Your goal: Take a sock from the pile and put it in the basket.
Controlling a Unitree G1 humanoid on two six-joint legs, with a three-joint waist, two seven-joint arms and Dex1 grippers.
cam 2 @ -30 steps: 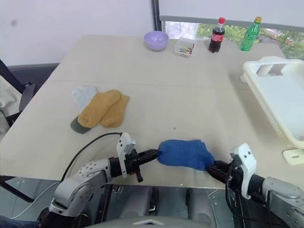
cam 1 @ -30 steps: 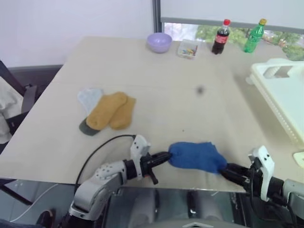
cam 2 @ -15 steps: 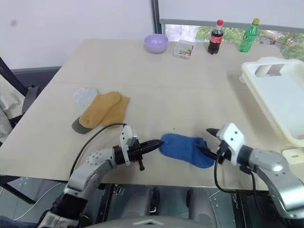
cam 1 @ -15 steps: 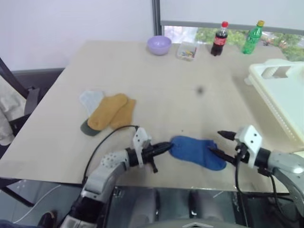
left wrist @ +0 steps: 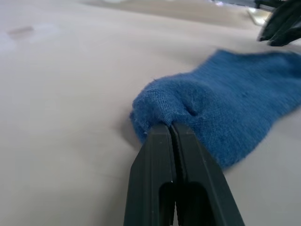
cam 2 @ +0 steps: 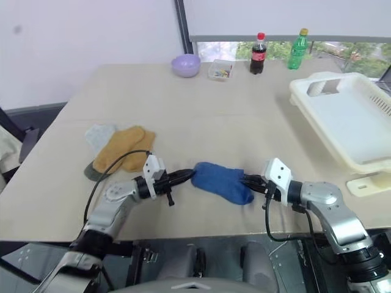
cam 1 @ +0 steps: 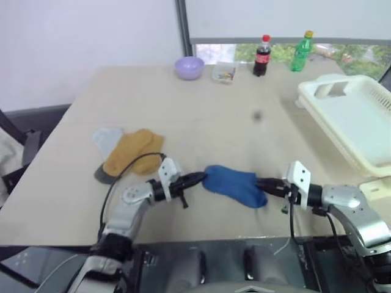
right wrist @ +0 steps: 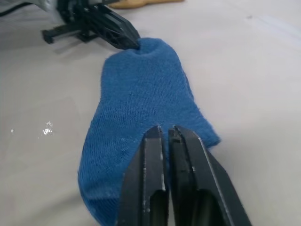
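Observation:
A royal blue sock (cam 1: 232, 185) lies flat near the table's front edge, apart from the pile. My left gripper (cam 1: 199, 177) is shut on its left end, and the left wrist view shows the fingers (left wrist: 171, 141) pinching a fold of the knit. My right gripper (cam 1: 259, 183) reaches in from the right, its fingers (right wrist: 155, 141) closed together on the sock's other end. The pile (cam 1: 129, 151) of mustard, pale grey and dark grey socks lies to the left. The white slotted basket (cam 1: 308, 101) stands at the table's right side.
At the table's far edge stand a lilac bowl (cam 1: 189, 66), a small clear box (cam 1: 223, 72), a cola bottle (cam 1: 262, 54) and a green bottle (cam 1: 300, 51). A white part (cam 1: 377, 185) lies beside the basket's near corner. Bare tabletop separates sock and basket.
My right gripper let go of the sock's end, opened wide, came back in towards the sock and closed on its right end. The left gripper kept its grip. The camera view shifted.

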